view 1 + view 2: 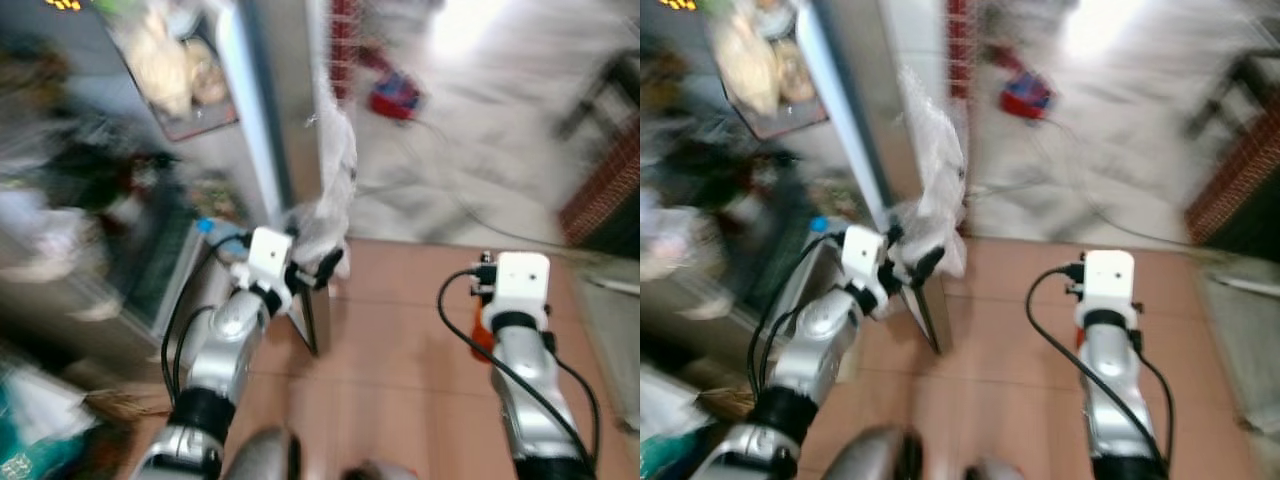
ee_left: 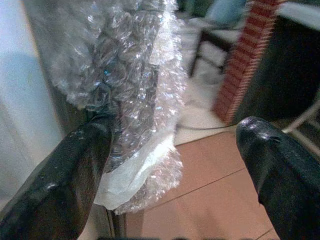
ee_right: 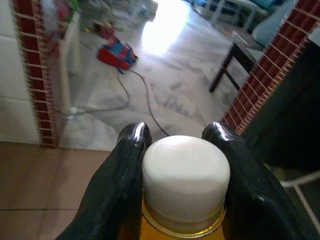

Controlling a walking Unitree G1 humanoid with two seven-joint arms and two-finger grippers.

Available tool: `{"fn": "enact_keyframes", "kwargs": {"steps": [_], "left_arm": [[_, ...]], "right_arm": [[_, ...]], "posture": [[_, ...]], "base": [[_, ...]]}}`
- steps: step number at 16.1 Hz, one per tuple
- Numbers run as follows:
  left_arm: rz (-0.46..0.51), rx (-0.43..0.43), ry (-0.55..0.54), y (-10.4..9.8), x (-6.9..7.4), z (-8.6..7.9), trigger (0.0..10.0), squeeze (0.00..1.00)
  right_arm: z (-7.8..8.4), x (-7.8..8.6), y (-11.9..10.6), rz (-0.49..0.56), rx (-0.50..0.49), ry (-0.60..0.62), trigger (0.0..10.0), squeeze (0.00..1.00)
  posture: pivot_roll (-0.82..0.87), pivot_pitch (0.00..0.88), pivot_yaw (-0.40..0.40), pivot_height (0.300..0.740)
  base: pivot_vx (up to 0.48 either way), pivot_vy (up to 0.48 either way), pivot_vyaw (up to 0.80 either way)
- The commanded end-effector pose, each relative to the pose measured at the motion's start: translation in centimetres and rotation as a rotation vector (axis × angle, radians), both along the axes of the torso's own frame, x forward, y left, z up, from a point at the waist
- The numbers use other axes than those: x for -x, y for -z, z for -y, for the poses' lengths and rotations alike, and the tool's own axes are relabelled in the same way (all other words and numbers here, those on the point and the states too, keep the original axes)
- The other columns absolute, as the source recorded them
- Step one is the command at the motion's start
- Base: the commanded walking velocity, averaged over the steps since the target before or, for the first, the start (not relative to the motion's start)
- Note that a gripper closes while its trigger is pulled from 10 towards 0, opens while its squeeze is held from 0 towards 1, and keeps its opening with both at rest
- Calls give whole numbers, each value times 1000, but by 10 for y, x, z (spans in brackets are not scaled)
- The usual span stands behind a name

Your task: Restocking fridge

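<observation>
R gripper (image 3: 182, 150): clamped on white-capped bottle (image 3: 186, 175), amber contents. L gripper (image 2: 175, 165): fingers spread, one touching bubble wrap (image 2: 130, 90) at fridge door (image 1: 275, 120) edge. Step, by my read: door access w/ item in hand; next needs door swung wide, then bottle shelved.

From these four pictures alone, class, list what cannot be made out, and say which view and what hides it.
- Fridge shelves: eye views, contents smeared by motion blur.
- Bottle: right wrist view, body cut off by the lower edge; the right gripper covers the cap's sides.
- Fridge door edge: left wrist view, hidden behind bubble wrap near the left gripper.
</observation>
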State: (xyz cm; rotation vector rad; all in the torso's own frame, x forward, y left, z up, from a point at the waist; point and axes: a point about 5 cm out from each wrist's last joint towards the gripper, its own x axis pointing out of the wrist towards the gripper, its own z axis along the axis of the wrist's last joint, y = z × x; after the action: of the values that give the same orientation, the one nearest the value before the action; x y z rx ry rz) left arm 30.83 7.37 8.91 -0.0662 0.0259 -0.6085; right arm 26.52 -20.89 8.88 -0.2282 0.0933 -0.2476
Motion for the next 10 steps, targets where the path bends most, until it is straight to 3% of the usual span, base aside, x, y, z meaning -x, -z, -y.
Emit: {"fn": "enact_keyframes", "kwargs": {"steps": [1, 6, 10], "left_arm": [[-14, -22, -17, 4, -1, -8, 10000, 0], [-7, -50, -36, 3, -5, -8, 10000, 0], [-7, -43, -128, 4, -9, -17, 10000, 0]], "right_arm": [[-7, -3, -8, 34, -6, -25, 10000, 0], [-11, -5, -8, 36, -15, -40, 10000, 0], [-14, -7, -9, 42, -31, -64, 10000, 0]], "posture": [[-14, 92, 43, 740], [-13, 85, 43, 740], [-12, 86, 40, 740]], "base": [[386, 0, 0], [324, 0, 0], [0, 0, 0]]}}
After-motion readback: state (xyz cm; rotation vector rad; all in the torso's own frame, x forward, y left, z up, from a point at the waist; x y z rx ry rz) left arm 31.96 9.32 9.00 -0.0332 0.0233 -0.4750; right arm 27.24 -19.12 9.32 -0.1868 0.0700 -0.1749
